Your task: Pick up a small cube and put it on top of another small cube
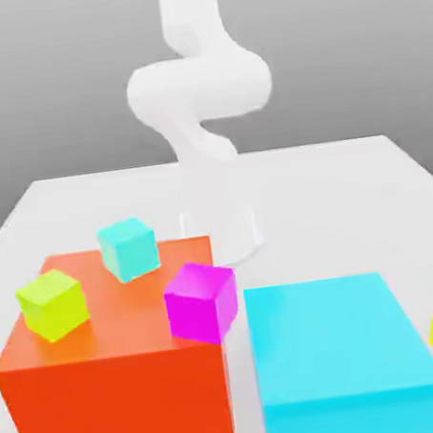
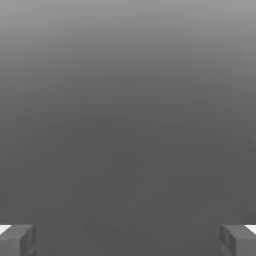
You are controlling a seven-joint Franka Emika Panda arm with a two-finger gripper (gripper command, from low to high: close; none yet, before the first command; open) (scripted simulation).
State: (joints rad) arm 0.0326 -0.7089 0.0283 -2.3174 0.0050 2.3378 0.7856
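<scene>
Orange block carries the magenta cube [image 1: 202, 302] at frame centre, probably well below the wide-open, empty pincer [image 2: 128, 240].

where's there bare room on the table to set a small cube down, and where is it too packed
Bare patches: the white table behind the big cyan block, running to the far edge at the exterior view's right, and the cyan block's own flat top. Crowded: the orange block, which carries the lime cube, small cyan cube and magenta cube.
</scene>
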